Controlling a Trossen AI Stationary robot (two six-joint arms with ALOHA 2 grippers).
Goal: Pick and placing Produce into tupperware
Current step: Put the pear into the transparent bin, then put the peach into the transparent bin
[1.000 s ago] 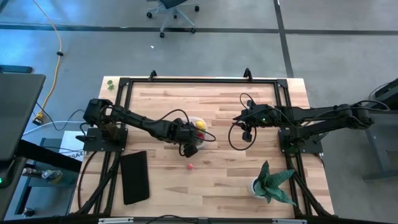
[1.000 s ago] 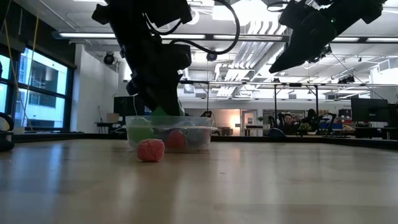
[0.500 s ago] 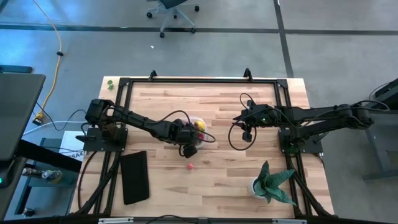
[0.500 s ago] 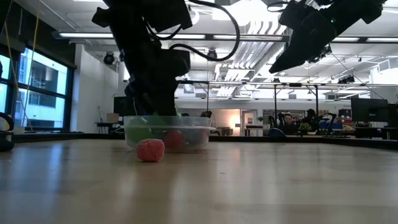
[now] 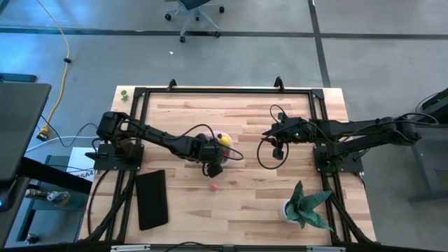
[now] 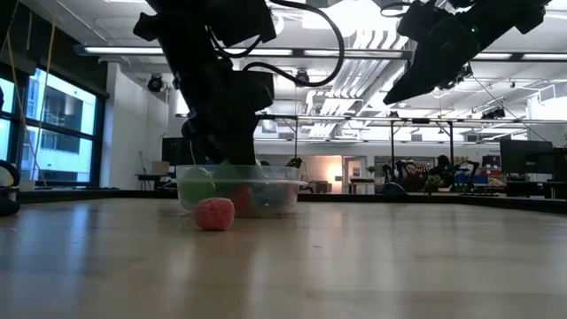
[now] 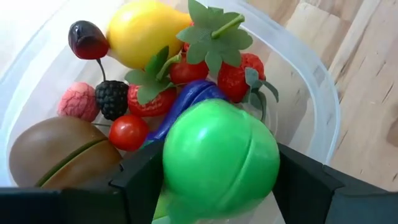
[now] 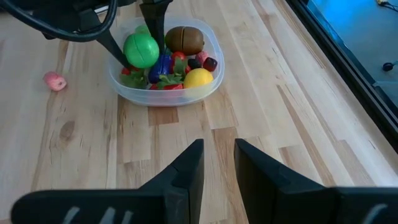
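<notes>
The clear tub (image 5: 225, 148) stands mid-table and holds several toy fruits: a yellow one (image 7: 146, 31), a brown one (image 7: 59, 152), strawberries (image 7: 239, 71), a blackberry and a cherry. My left gripper (image 5: 212, 158) is part open around a round green fruit (image 7: 217, 158) inside the tub's mouth, just over the other fruits. The tub also shows in the low view (image 6: 237, 190) and the right wrist view (image 8: 163, 93). A pink fruit (image 5: 213, 187) lies on the table near the tub. My right gripper (image 8: 217, 168) waits open and empty, raised to the tub's right (image 5: 278, 150). My left gripper has the green fruit's two opposite sides (image 7: 171, 168) between its two fingers (image 8: 113, 48). The fingers come slanting down from the table's left. The fruit is within the tub's rim above the other produce; whether it rests on them I cannot tell.
A flat black slab (image 5: 152, 199) lies at the near left. A spiky green potted plant (image 5: 306, 206) stands at the near right. A small green thing (image 5: 123, 93) sits at the far left corner. A black frame (image 5: 224, 90) edges the table.
My left gripper has moved down slightly over the tub, opening slightly around the green fruit.
</notes>
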